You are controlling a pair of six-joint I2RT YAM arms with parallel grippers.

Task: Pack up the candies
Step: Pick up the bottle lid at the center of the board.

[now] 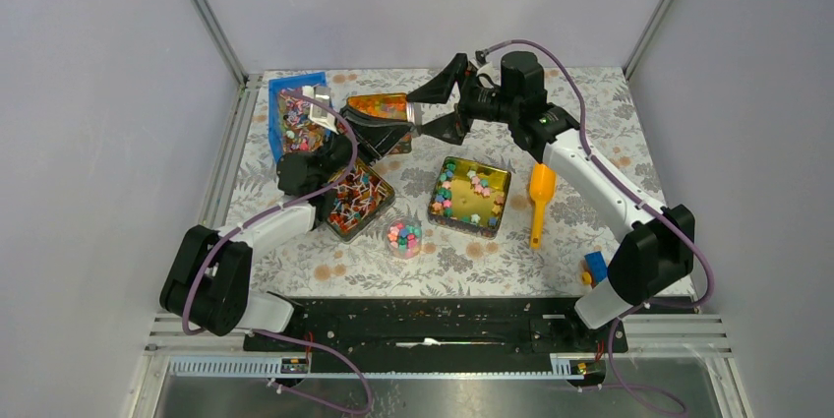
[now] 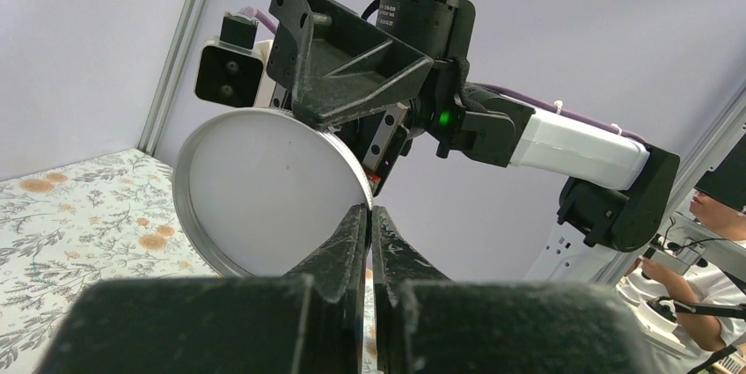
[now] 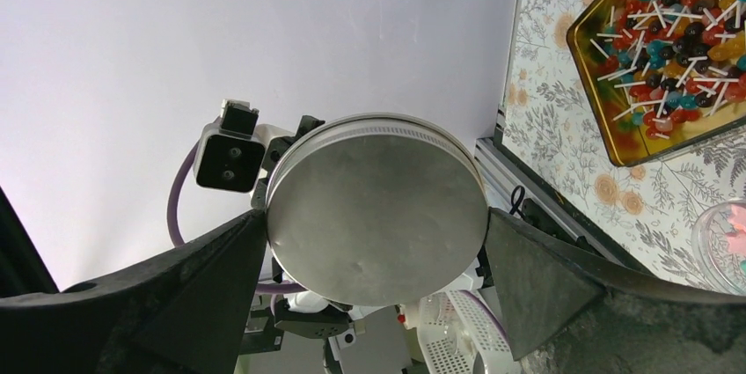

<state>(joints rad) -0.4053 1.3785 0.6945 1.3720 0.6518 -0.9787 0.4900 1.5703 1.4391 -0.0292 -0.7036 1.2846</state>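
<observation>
The candies, tiny pastel stars, lie in a gold square tin (image 1: 470,192) and in a small clear jar (image 1: 403,236) in front of it. A round metal lid (image 2: 264,189) hangs in the air over the back of the table. My left gripper (image 2: 369,209) is shut on the lid's rim, pinching it at one edge. My right gripper (image 3: 376,216) stands wide open with the lid (image 3: 378,207) between its fingers (image 3: 220,277), each close against the rim. Whether they press on the lid I cannot tell.
A tin of lollipops (image 1: 356,200) sits under the left arm. An orange-filled tin (image 1: 379,108) and a blue tray (image 1: 295,113) lie at the back left. An orange scoop (image 1: 539,202) lies right of the gold tin. A small blue object (image 1: 595,266) rests by the right arm's base.
</observation>
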